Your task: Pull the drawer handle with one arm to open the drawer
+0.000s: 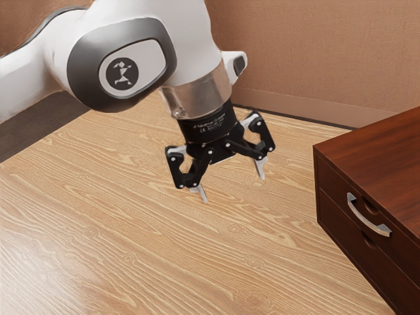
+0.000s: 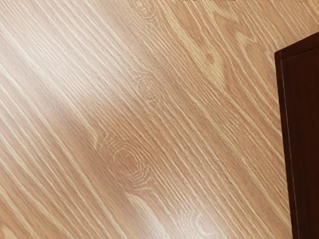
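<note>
1. Gripper [image 1: 230,179] hangs above the wood-grain surface [image 1: 118,216], jaws spread wide and released, grasping nothing.
2. Dark cabinet [image 1: 387,151] stands at the exterior view's right; its drawer [image 1: 336,187] sits flush, closed.
3. Silver handle [image 1: 367,216] on the drawer front, well apart from the gripper.
4. Wrist view: 1 cabinet edge borders the surface.

Pale wood-grain floor [image 1: 98,223] runs to a plain brown wall [image 1: 315,39] with a lighter baseboard [image 1: 308,108]; a dark grey patch [image 1: 33,128] lies at the exterior view's left; a dark reddish cabinet [image 1: 387,147] stands at its right; a soft sheen lies on the floor.
</note>
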